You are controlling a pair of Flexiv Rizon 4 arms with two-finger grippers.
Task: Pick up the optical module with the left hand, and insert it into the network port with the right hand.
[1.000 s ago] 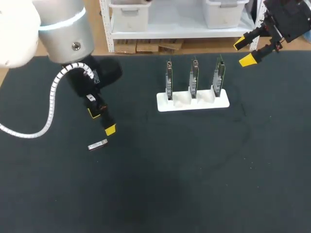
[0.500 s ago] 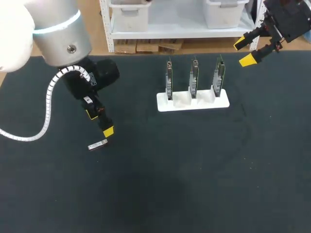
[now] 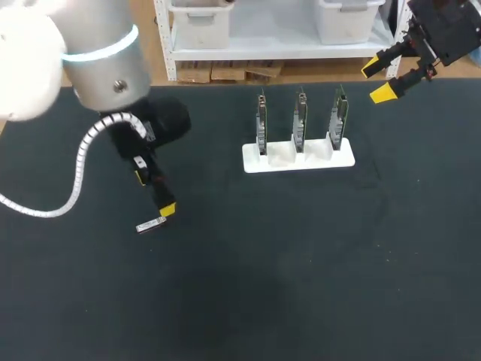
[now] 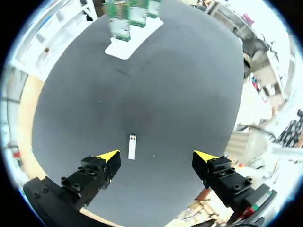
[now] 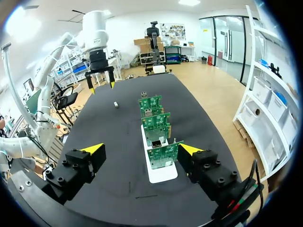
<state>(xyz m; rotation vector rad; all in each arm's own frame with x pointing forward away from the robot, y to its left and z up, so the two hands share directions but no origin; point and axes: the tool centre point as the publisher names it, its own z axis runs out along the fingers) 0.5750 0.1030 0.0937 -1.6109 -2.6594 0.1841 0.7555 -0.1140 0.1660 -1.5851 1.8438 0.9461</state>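
On the table, left side, optical module lay flat. Left gripper hung close over it, fingers wide, empty, placed to straddle it. Right gripper sat spread, empty, near the port boards — probably parked for handover.

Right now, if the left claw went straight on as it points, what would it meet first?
Likely the table: the left claw is open, and the optical module lies ahead between its fingers, nearer one. Depth is unclear; that finger might touch it.
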